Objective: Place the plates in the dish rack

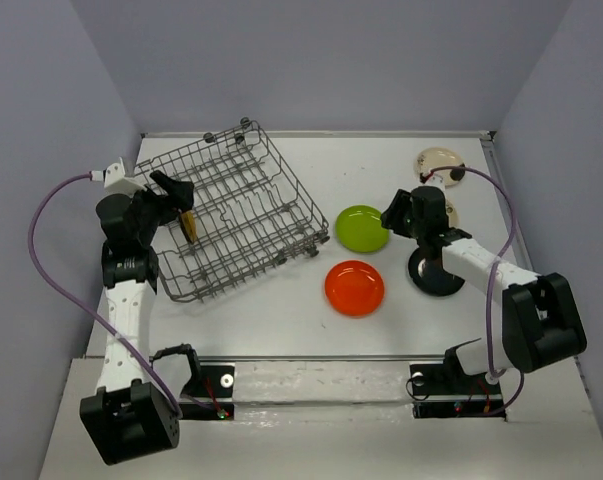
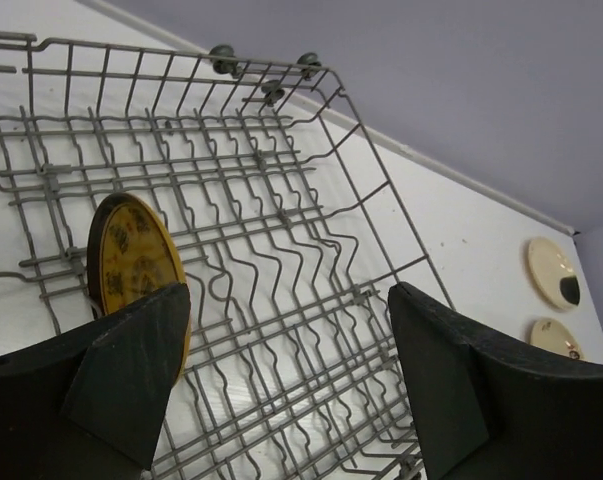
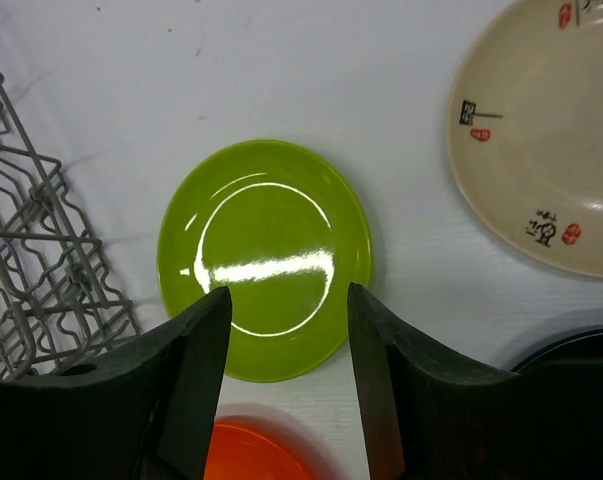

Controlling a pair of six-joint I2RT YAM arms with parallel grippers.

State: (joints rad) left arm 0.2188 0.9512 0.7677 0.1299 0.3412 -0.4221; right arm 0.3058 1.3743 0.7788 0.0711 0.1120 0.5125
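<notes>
White table (image 1: 281, 320), lilac walls around. Rack (image 1: 236, 215) sits on it, skewed. Gold plate (image 2: 131, 255) stands on edge between tines at the rack's left end. Left gripper (image 2: 286, 330) hovers over that end, jaws wide apart, nothing between them, one finger just beside the gold plate. Green plate (image 3: 266, 230) lies flat just right of the rack. Orange plate (image 1: 354, 287) also lies right of it, nearer the arm bases. Right gripper (image 3: 288, 300) hangs above the green plate, jaws parted, gripping nothing. Black plate (image 1: 436, 275), cream plate (image 1: 439, 160) and second cream plate (image 2: 556, 338) lie well right of the rack.
</notes>
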